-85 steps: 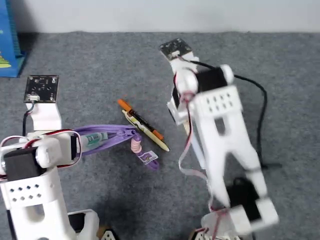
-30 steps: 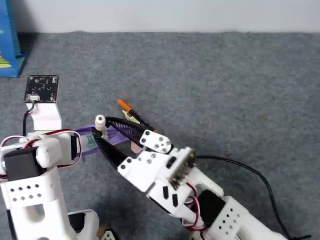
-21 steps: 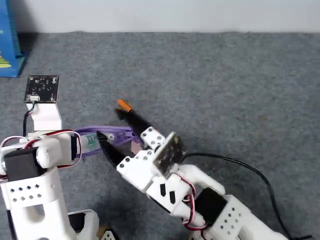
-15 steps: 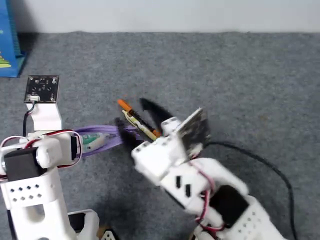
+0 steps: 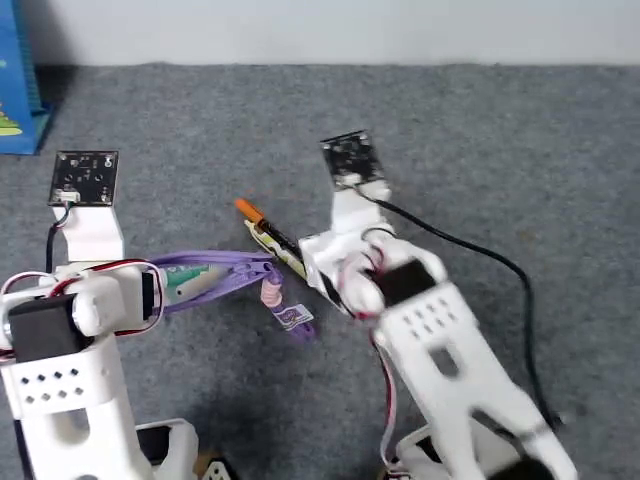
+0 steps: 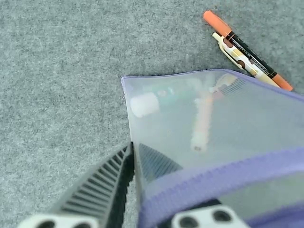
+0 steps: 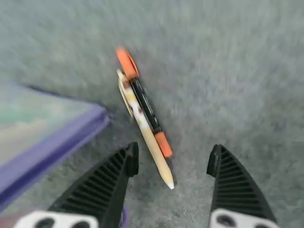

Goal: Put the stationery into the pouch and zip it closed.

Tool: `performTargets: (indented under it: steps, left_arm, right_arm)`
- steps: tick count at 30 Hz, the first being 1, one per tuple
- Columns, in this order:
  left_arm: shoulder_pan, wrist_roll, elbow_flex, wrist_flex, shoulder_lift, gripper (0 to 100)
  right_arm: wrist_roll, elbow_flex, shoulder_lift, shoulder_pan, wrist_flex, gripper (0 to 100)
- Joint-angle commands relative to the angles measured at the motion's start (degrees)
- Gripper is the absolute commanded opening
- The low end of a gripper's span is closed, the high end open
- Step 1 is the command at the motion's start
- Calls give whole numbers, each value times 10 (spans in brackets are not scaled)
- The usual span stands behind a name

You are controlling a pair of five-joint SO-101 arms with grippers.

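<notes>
Right hand: spread wide over the grey table. Orange-capped marker and cream pen: side by side, touching. Purple-edged pouch: just beside them.

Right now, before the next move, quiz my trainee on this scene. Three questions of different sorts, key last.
1. True or false: the right gripper is shut on the marker.
2. What does the left gripper hold? A: the pouch. B: a ruler. C: nothing.
3. Fill in: the marker and the pen lie side by side, ___ the pouch.

Key
1. False: it is open, above the marker and pen.
2. A.
3. Outside.
</notes>
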Motion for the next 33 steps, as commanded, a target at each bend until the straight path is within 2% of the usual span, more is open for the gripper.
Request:
performTargets:
  steps: [1,5,18,28,33]
  left_arm:
    - [3,3,-4,-3,4,13]
    - [3,4,-4,-3,4,13]
    - [3,4,-3,-3,4,13]
    - [3,4,-3,-3,4,13]
    - [3,4,-3,-3,4,13]
  right_arm:
    - [26,-50,96,7,-54,226]
    - [61,-94,207,7,-102,226]
    - [63,-299,467,7,-104,226]
    - [93,-330,527,7,-100,226]
    - [92,-330,489,4,-42,226]
